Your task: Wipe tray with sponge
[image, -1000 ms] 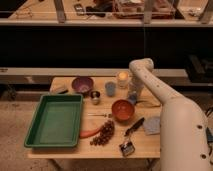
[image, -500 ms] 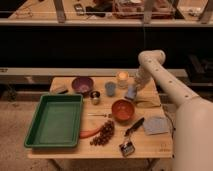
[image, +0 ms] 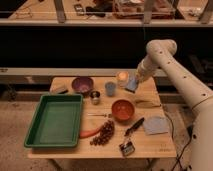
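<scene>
The sponge (image: 132,85) hangs at the upper right of the table (image: 150,146), clamped in the gripper (image: 135,80), which reaches down from the arm on the frame's right. Just left of it stand a pale yellow cup (image: 122,77) and a blue cup (image: 110,88). Further left are a metal cup (image: 95,96), a purple bowl (image: 82,84) and a grey block (image: 60,90). Below the sponge sits an orange bowl (image: 122,109), with a blue-grey cloth (image: 156,125) to its lower right and a black-handled tool (image: 134,126) between them. The two cups, the metal cup and the orange bowl lie between the sponge and the tray (image: 52,125), which fills the table's left side, well apart from the sponge. A carrot (image: 89,133) touches the tray's lower right corner, with grapes (image: 103,134) beside it. The sponge is tilted, its long axis running from upper right to lower left. The tray lies flat, open side up, its long axis running front to back. The table is light wood on a speckled floor, and behind it runs a dark shelf under a pale rail.
</scene>
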Controlling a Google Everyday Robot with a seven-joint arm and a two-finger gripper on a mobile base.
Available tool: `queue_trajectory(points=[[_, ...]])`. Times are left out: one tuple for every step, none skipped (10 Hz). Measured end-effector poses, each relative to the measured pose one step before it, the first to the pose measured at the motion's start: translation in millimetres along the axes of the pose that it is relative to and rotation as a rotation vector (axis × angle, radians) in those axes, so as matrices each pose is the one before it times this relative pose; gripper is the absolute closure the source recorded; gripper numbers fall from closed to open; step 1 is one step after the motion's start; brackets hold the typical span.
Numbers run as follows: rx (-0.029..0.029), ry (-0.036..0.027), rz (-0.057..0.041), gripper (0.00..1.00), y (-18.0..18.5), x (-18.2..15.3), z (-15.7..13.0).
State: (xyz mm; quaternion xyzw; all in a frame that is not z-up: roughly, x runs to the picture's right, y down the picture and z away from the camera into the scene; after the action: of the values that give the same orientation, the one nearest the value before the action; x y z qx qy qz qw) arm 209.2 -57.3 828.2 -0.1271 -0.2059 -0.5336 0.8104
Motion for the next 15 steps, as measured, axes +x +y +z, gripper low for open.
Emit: queue_trajectory(points=[[0.01607,0.00049,-0.00124,1.0,-0.92,-3.24,-3.68],[0.02173,-0.00681,-0.01026,1.0,-2.36,-5.86,-3.46],[0.01805,-0.0121,-0.01626,1.0,-8.66,-6.32,0.9],[0.01497,-0.01523,-0.01953,1.0,-11.01,-6.91,3.13],[0.02075,-0.02212,-0.03095,1.0,-17.99,-9.93,5.67],[0.01368,-0.01571,-0.02667,1.0,-16.16,-6.68,5.61],[0.01094,-0.01475,-0.02729,1.0,-16.63,-5.51,6.31],[0.01531,-0.01946,-0.04244,1.0,-25.68,-6.52,9.26],[0.01252,-0.01418,-0.03066,1.0,-17.65,-3.51,6.99],[0.01955,-0.0173,-0.04377,1.0,-25.1,-3.95,8.09],[0.02217,-0.01659,-0.04443,1.0,-24.23,-2.95,7.33],[0.03474,-0.0194,-0.05744,1.0,-29.63,-3.01,6.57],[0.02944,-0.0152,-0.04536,1.0,-20.29,-1.96,3.53],[0.02501,-0.0127,-0.03765,1.0,-15.46,-1.55,1.9],[0.03713,-0.02355,-0.06186,1.0,-24.48,-4.15,3.74]])
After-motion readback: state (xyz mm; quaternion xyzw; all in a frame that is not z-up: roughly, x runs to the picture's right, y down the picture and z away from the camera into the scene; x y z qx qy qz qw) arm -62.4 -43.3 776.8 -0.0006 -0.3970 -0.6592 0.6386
